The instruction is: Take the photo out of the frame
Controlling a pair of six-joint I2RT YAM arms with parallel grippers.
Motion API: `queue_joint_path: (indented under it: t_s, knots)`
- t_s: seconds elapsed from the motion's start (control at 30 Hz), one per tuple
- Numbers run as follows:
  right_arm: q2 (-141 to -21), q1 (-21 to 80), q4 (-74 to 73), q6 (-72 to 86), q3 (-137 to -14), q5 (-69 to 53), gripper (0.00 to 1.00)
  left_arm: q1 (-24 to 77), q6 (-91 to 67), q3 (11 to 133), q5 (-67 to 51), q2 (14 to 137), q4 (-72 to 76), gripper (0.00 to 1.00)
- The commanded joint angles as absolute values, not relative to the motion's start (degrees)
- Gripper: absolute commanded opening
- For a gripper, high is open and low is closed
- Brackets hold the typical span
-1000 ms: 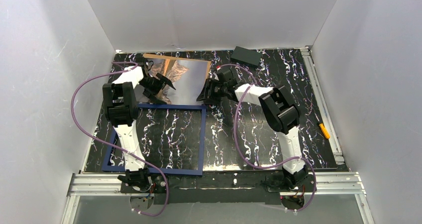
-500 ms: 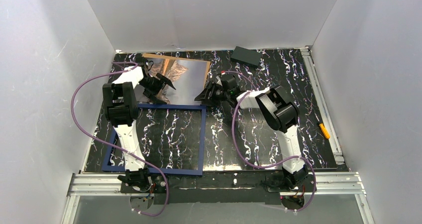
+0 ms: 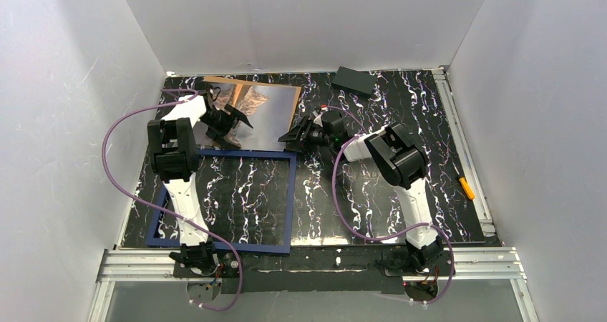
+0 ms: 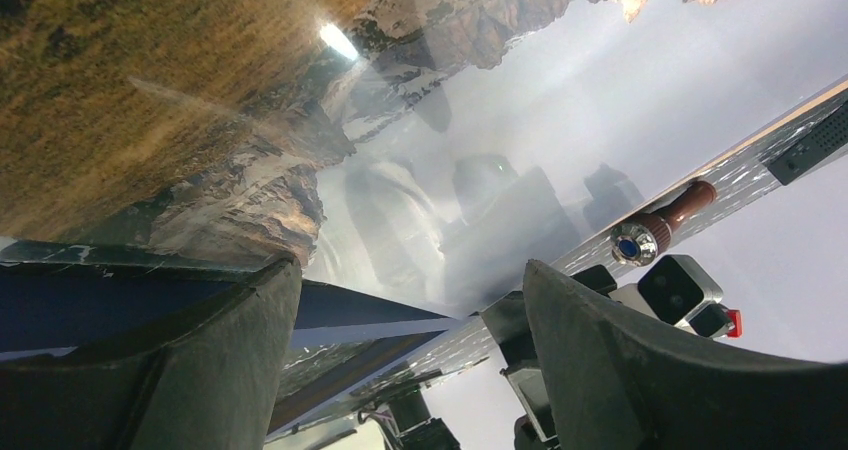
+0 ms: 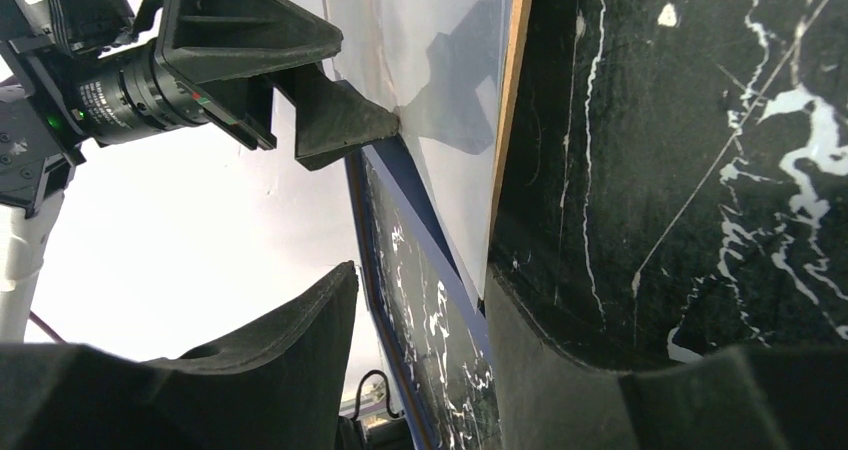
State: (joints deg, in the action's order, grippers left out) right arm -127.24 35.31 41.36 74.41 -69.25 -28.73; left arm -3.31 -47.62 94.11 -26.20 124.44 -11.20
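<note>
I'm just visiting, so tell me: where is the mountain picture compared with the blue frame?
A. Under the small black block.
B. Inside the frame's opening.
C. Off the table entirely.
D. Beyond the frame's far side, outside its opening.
D: the photo sits past the far rail of the frame, and the frame's opening shows only the marbled table.
</note>
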Motion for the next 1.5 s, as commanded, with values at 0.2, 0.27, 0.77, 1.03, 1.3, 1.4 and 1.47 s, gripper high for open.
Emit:
queue_joint_path:
  t_s: [0.2,0.27,0.77,1.03,1.3,1.4,1.47]
  knots:
    - [-125.1,35.6,53.1,82.2,-67.1,-30.0,0.56,-3.4,-48.0,92.1,-27.1,126.4,-15.9,0.81]
    - [-125.6,35.7,55.5,84.7,-66.4,-30.0,0.53,-3.3,-48.6,91.9,-27.5,126.4,-15.3,0.81]
    - [-128.9,32.2,51.8,78.0,-69.8,-31.8,0.36,1.3,-49.2,90.9,-29.8,125.7,-13.1,0.81]
    - [-131.0,31.2,49.6,72.5,-72.8,-33.6,0.16,2.7,-46.6,90.7,-32.7,123.6,-10.7,0.85]
    - [-130.2,29.4,48.7,71.8,-72.5,-35.6,0.02,4.0,-34.1,91.2,-34.4,113.4,-9.2,0.9]
    - [-129.1,28.8,47.8,71.7,-72.0,-36.7,0.01,6.9,-24.9,89.4,-25.8,108.3,-12.0,0.9]
    - [-128.6,28.6,47.5,72.2,-71.5,-37.3,0.01,9.6,-18.9,84.9,-18.2,104.7,-9.1,0.9]
